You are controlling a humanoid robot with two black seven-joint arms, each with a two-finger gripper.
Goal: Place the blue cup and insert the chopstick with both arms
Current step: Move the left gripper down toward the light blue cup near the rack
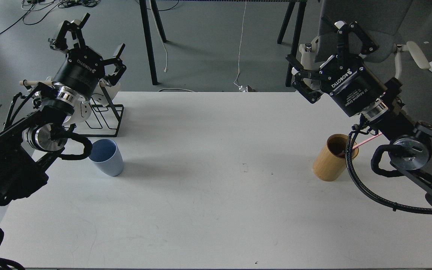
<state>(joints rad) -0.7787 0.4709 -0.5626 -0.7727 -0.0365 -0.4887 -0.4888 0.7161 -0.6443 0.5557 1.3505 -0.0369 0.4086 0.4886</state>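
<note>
Both grippers, left (88,41) and right (323,56), spread empty: blue cup (106,156) likely light, rigid, slick, for my rim-wall pinch; chopstick (368,141), half-hidden, thin, stiff.

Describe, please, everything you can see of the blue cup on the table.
The blue cup is a small, pale blue, handleless tumbler that looks like matte plastic, tapering toward its base, with a darker blue inside. It stands upright on the white table near its left side, mouth open and apparently empty. Nothing grips it: the left gripper is raised well above and behind it. A black cable of the left arm crosses in front of its left rim; contact cannot be judged.
</note>
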